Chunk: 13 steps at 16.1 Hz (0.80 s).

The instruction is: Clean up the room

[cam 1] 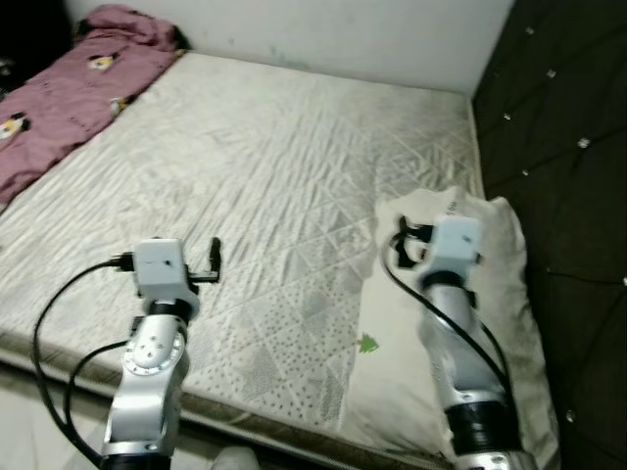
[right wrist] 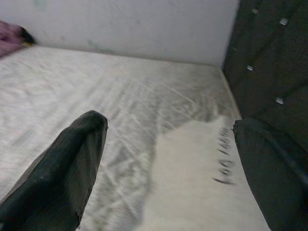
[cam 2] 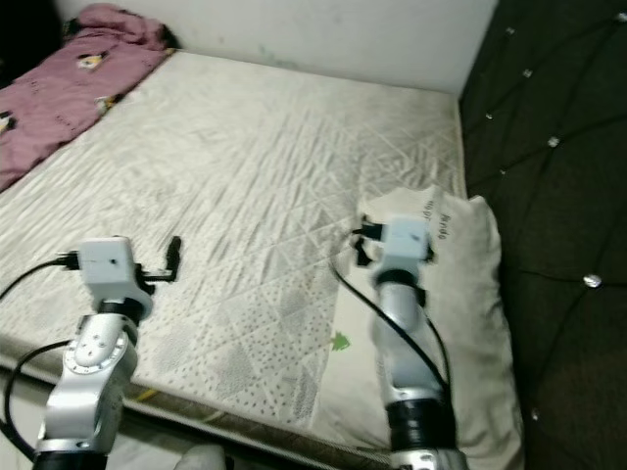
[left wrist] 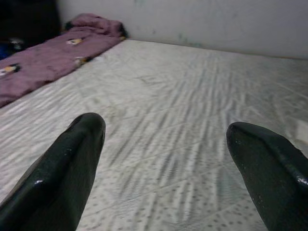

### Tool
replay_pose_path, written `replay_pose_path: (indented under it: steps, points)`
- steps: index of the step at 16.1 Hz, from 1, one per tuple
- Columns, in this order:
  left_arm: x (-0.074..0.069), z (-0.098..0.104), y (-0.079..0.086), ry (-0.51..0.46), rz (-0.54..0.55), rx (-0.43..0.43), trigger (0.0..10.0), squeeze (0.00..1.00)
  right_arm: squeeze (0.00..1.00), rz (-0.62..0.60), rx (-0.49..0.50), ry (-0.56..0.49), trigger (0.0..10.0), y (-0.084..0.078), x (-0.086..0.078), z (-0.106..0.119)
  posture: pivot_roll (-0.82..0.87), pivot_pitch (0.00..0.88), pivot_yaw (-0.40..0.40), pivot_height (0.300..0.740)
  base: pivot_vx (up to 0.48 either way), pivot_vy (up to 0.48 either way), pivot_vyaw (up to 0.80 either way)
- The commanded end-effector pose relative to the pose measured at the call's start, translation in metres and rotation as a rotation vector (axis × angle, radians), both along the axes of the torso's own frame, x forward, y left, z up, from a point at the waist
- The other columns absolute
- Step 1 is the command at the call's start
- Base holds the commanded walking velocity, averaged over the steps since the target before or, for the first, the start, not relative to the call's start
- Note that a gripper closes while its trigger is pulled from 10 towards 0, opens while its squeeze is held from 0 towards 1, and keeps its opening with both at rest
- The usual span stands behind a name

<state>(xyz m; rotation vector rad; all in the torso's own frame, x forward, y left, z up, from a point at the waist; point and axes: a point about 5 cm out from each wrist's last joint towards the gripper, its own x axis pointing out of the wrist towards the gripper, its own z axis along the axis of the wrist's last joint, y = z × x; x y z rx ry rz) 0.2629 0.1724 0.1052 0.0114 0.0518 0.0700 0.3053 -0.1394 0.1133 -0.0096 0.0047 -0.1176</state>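
head views: left gripper (cam 1: pixel 214 257) hovers over the near part of the mattress (cam 1: pixel 265 166), nothing between its fingers. right gripper (cam 1: pixel 400 245) sits above the pillow (cam 1: pixel 509 284), at the pillow's far end. pillow lies flat on the mattress corner beside the dark headboard (cam 1: pixel 558 147). purple blanket (cam 1: pixel 69 88) is bunched well beyond the left gripper, along the mattress's far left edge.

left wrist: fingers (left wrist: pixel 57 178) spread wide, bare mattress below and ahead, blanket (left wrist: pixel 53 55) far ahead off to one side, wall (left wrist: pixel 192 19) behind.

right wrist: fingers (right wrist: pixel 62 173) wide apart, empty. pillow (right wrist: pixel 202 183) with printed text right under and between them, headboard (right wrist: pixel 264 48) just beside it.
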Motion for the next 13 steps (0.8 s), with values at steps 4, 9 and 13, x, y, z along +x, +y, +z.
replay_pose_path:
  steps: [4,9,13]
  points:
    - [0.0021,-0.0012,-0.0041,0.011,-0.027,-0.024,10.0,0.0,0.0,-0.005,0.014,0.009,10.0,-0.0031,0.0043,-0.0013,0.07,0.0,0.004,0.74,0.0,0.203,0.0]
    - [0.0054,0.0007,-0.0042,0.008,-0.031,-0.037,10.0,0.0,0.0,0.006,0.014,0.001,10.0,0.0002,0.0089,0.0011,0.06,0.0,0.01,0.74,0.0,0.48,0.0]
    - [0.007,0.002,-0.0052,0.002,-0.029,-0.037,10.0,0.0,0.0,0.014,0.022,-0.008,10.0,0.0013,0.0099,0.0021,0.07,0.0,0.01,0.74,0.0,0.48,0.0]
